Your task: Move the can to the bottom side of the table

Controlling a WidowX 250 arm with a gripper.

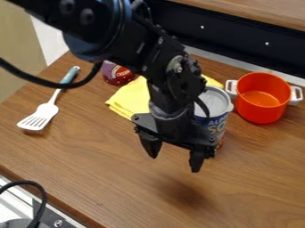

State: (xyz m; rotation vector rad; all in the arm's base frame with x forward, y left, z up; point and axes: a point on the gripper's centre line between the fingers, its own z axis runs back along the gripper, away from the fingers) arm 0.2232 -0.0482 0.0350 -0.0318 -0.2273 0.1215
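The can (218, 121), with a blue label and a pale grey top, stands upright behind the pincer (175, 161) and a little to its right in view, partly hidden by it. Beyond the can on the right is an orange pot (261, 99) with white handles, close beside it. A folded yellow cloth (127, 99) lies flat behind the pincer, spreading out on both sides of the arm. Past the cloth, further back and left of the pincer, sits a red and purple container (115, 74), partly covered by the arm. Well to the left of the pincer, a white spatula (40, 115) lies with its blue-tipped handle pointing away. The wooden table (95, 173) has bare surface in front of the pincer.

The arm slants in from the upper left, bends, and drops steeply in front of the can. The pincer points down above the table, its two fingers spread well apart with nothing between them.
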